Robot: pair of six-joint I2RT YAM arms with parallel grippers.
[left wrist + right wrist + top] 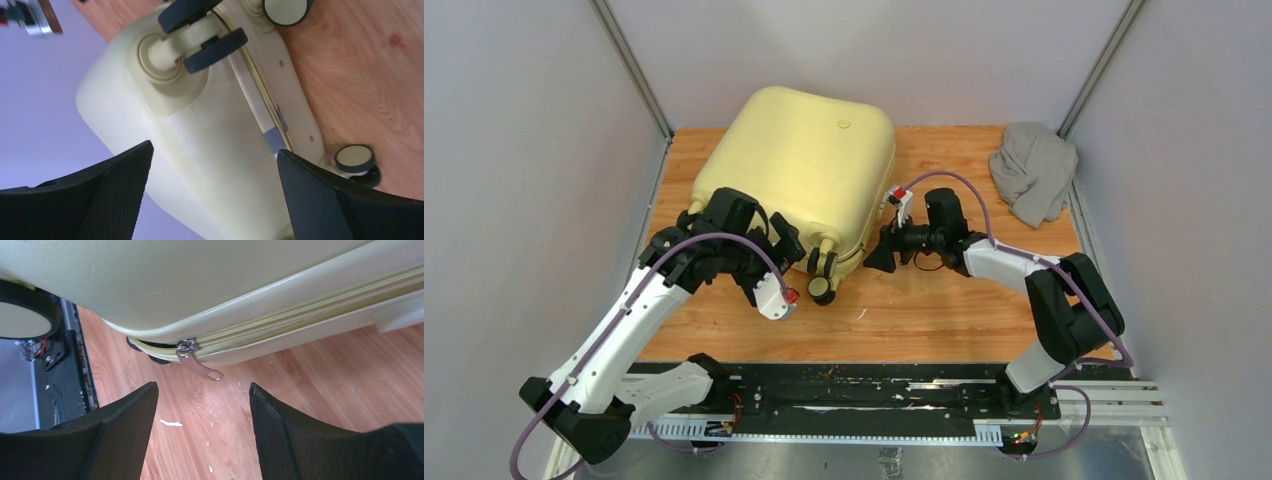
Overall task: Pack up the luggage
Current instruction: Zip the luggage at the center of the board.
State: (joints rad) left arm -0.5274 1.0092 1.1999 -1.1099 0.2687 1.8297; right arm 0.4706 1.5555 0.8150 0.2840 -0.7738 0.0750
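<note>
The luggage (799, 165), a pale yellow hard-shell suitcase, lies flat and partly unzipped on the wooden table. My left gripper (802, 252) is at its near corner by the wheels (212, 47). In the left wrist view this gripper (214, 150) is open wide, with the rounded shell (210, 165) filling the gap between the fingers. My right gripper (872, 258) points at the suitcase's right near edge. In the right wrist view it (202, 387) is open over bare wood, just short of the metal zipper pull (198, 362) hanging from the partly open zip (310, 315).
A crumpled grey cloth garment (1034, 172) lies at the table's back right corner. Grey walls close in the table on three sides. The black rail (874, 395) with the arm bases runs along the near edge.
</note>
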